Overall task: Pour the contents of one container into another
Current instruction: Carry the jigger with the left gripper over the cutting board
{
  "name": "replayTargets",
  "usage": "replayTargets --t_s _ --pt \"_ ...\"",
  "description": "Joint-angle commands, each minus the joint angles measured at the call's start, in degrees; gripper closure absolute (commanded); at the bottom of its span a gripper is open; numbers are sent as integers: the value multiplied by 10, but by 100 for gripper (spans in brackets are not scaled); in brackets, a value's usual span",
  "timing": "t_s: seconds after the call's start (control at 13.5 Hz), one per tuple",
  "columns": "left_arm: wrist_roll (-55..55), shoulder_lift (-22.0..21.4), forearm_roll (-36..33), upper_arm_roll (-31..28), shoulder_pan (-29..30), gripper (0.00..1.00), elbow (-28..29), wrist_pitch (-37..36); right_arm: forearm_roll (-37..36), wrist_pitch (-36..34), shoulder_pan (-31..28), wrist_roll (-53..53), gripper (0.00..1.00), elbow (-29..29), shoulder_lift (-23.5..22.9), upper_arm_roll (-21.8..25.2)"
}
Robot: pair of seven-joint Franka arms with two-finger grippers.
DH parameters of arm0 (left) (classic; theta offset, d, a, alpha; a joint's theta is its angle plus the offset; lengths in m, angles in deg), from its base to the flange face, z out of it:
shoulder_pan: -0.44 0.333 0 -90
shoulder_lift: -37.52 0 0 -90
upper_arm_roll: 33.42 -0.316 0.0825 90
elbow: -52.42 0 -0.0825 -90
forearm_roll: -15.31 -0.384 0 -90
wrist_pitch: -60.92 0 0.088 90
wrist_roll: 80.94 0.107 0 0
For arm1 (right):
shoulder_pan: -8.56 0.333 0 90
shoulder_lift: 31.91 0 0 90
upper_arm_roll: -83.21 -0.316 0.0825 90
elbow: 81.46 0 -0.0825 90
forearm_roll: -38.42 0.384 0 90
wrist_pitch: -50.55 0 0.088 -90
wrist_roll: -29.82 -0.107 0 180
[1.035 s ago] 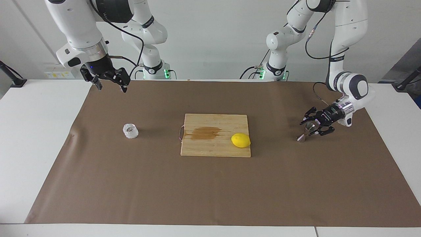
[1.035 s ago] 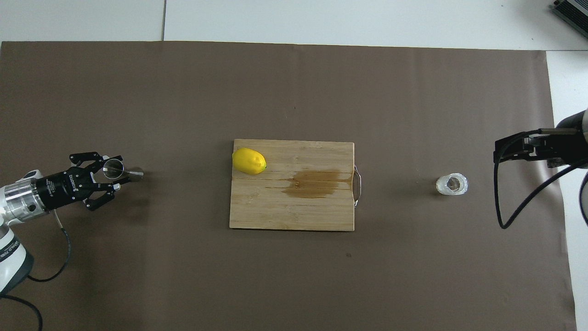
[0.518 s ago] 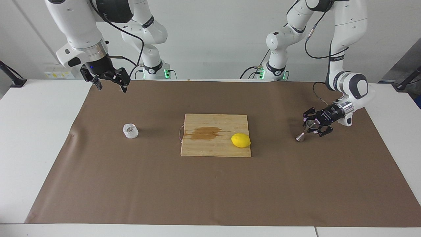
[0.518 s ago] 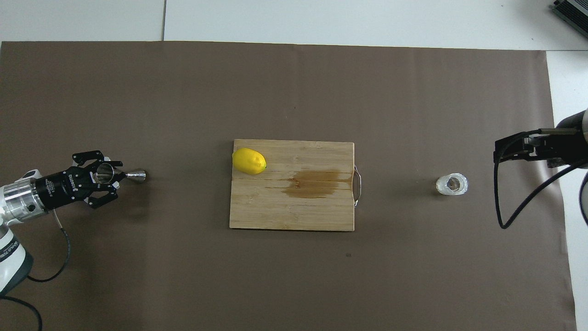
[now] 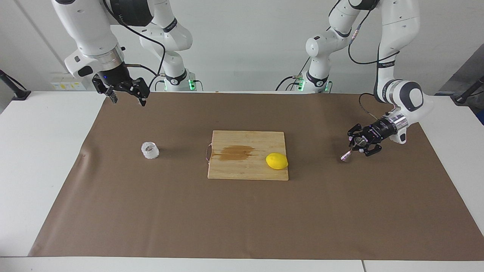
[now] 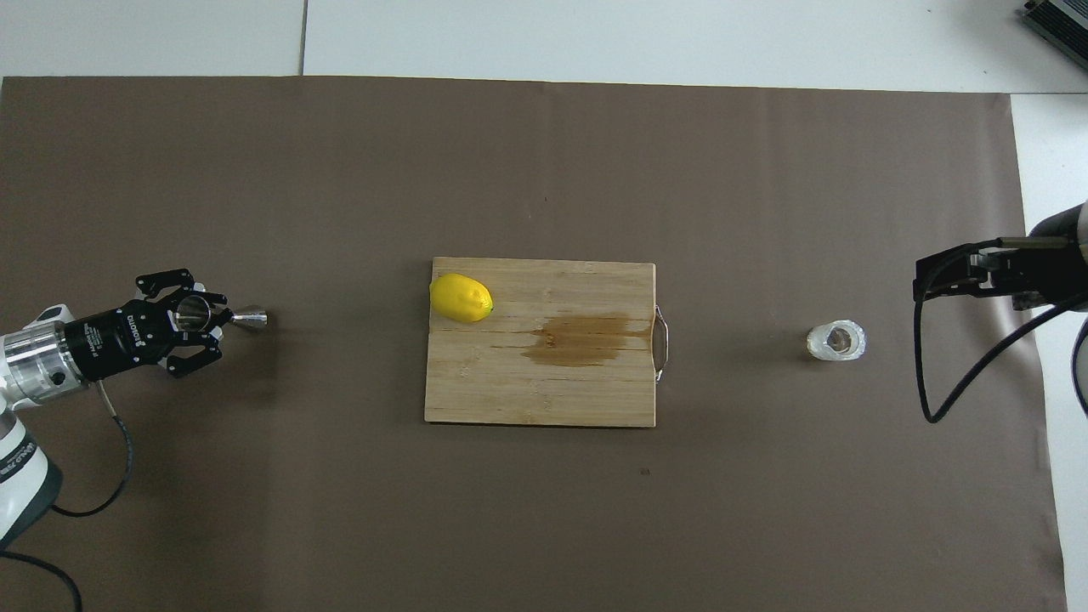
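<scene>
The steel jigger (image 5: 351, 148) is seen clamped in the left gripper (image 5: 357, 145) near the brown mat's (image 5: 242, 226) left-arm end, tilted, its long axis pointing toward the glass tumbler (image 5: 150, 150), well apart near the other end (the right gripper (image 5: 124, 96), wide open, waits above).

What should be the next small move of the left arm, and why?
Probably lift the jigger straight up a little. The left gripper is shut on its upper cone, and the jigger leans, its lower end well above the brown mat. The glass tumbler stands toward the right arm's end, past the cutting board, while the right gripper waits open above the mat.
</scene>
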Motion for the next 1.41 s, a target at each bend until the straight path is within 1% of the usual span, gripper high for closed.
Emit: replayTargets --t_s 0.0,0.07,0.15,0.22,0.3,0.37,0.44,0.52,0.67,0.74,0.81,0.96,1.04,1.26,1.33 --pt "-56 -30 9 -2 -14 82 -6 14 4 -2 -2 11 0 10 11 1" --pt "-82 -34 8 -2 -29 83 -14 14 4 -2 -2 11 0 10 11 1" --pt "-108 -47 8 -1 -43 84 -21 19 4 -2 -2 11 0 11 11 1" --pt "-131 -62 8 -1 -67 89 -21 48 4 -2 -2 11 0 10 12 1" --pt "-166 -81 8 -1 -100 92 -21 97 4 -2 -2 11 0 10 11 2" --pt "-211 -100 7 -1 -142 95 -21 163 4 -2 -2 11 0 11 11 1" --pt "-252 -115 7 -1 -190 96 -24 226 4 -5 -2 14 0 11 12 3" --pt "-291 -121 7 -1 -229 96 -25 270 4 -5 -7 12 0 11 11 8" --pt "-346 -125 10 6 -272 99 -28 317 4 -5 -18 12 0 11 11 8" --pt "-386 -124 19 17 -294 100 -34 354 4 -5 -18 12 0 11 11 8" --pt "-414 -122 48 26 -320 100 -35 400 4 -5 -17 12 0 11 11 8" --pt "-416 -120 156 34 -388 100 -37 496 4 -5 -16 12 0 11 11 8" --pt "-415 -114 204 34 -420 100 -45 532 4 -5 -17 12 0 11 11 8" --pt "-412 -98 286 37 -493 100 -58 607 4 -5 -15 12 0 11 11 8" --pt "-412 -81 304 40 -520 100 -70 643 4 -5 -14 12 0 11 12 7"
